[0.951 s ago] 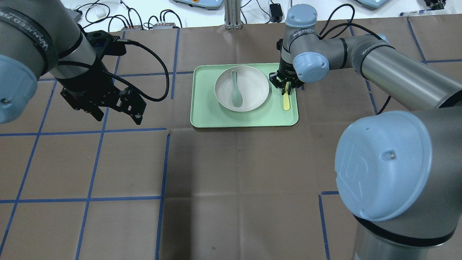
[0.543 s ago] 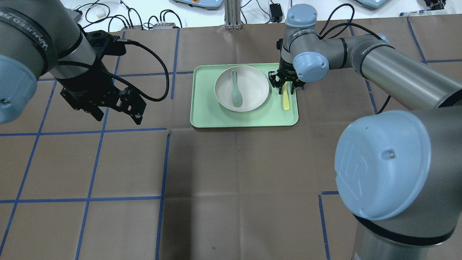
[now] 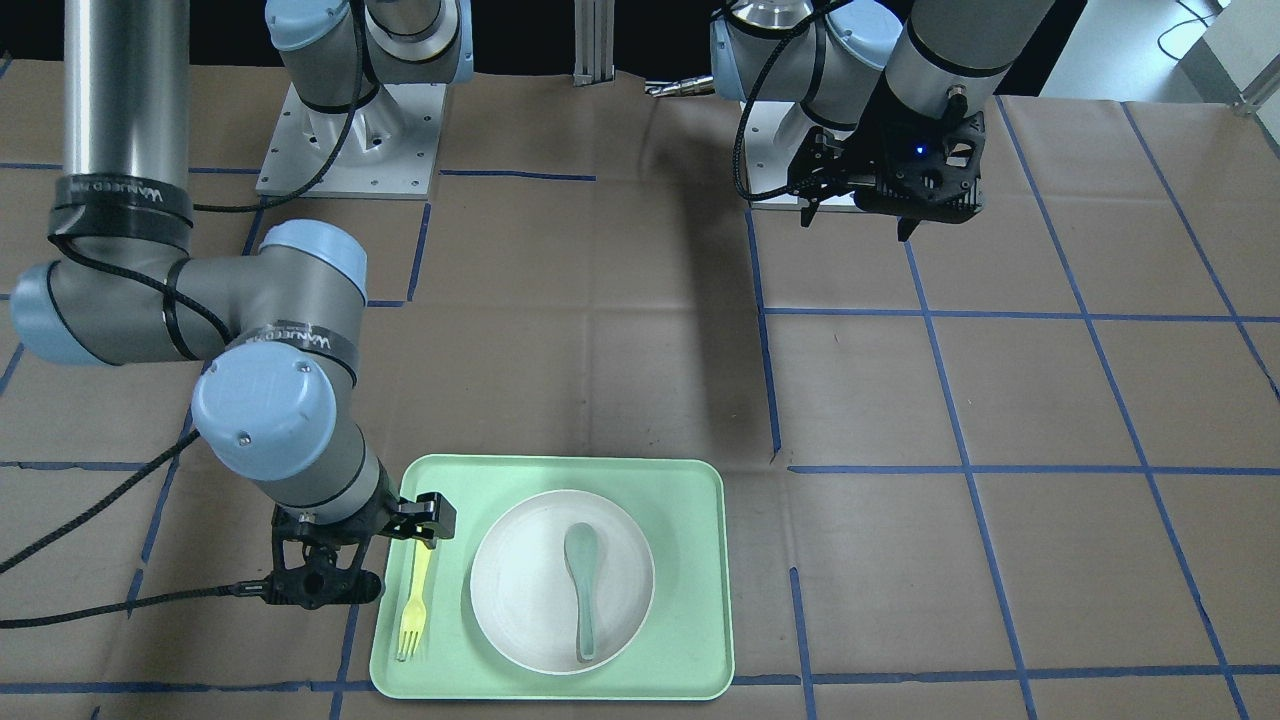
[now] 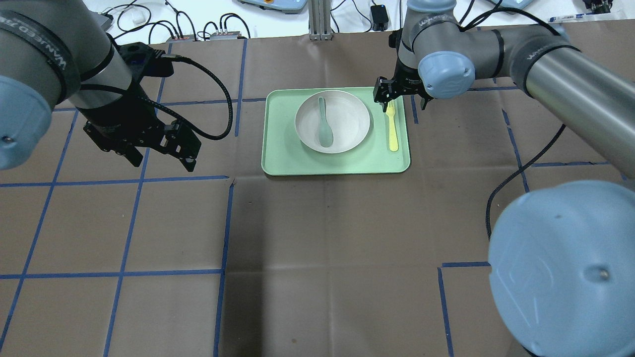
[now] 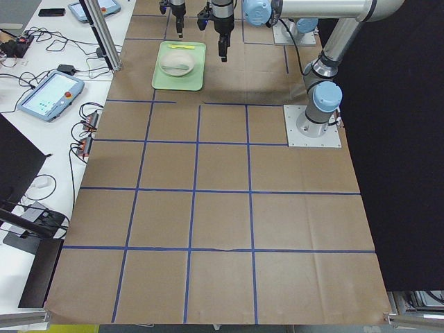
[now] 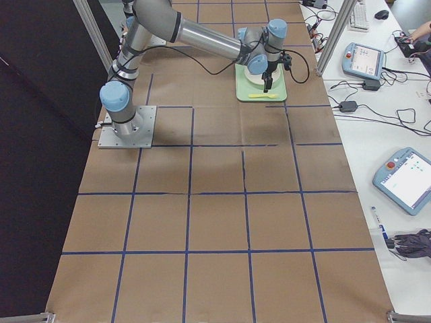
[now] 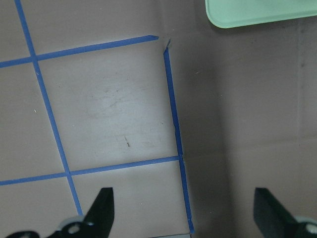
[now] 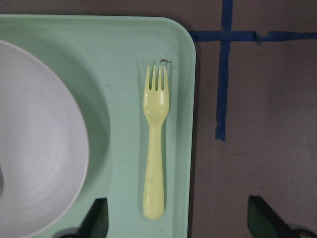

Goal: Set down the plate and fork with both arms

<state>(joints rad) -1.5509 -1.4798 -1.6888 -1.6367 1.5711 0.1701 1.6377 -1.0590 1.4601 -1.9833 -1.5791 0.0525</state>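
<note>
The off-white plate (image 4: 347, 126) sits in the middle of the light-green tray (image 4: 283, 158), with a grey-green spoon (image 4: 323, 124) lying in it. The pale-yellow fork (image 4: 392, 128) lies flat on the tray right of the plate, tines pointing to the far edge. My right gripper (image 4: 402, 99) is open and empty, hovering above the fork. In the right wrist view the fork (image 8: 154, 148) lies free between the plate (image 8: 39, 148) and the tray rim (image 8: 190, 99). My left gripper (image 4: 158, 153) is open and empty over the table, left of the tray.
Brown paper with blue tape lines covers the table. The tray's corner (image 7: 257, 12) shows at the top of the left wrist view. Cables and boxes (image 4: 198, 29) lie beyond the far edge. The front-facing view shows both arm bases (image 3: 350, 140) at the robot's side.
My right gripper has let go of the fork, then risen. The fork now lies uncovered on the tray. The left arm has not moved.
</note>
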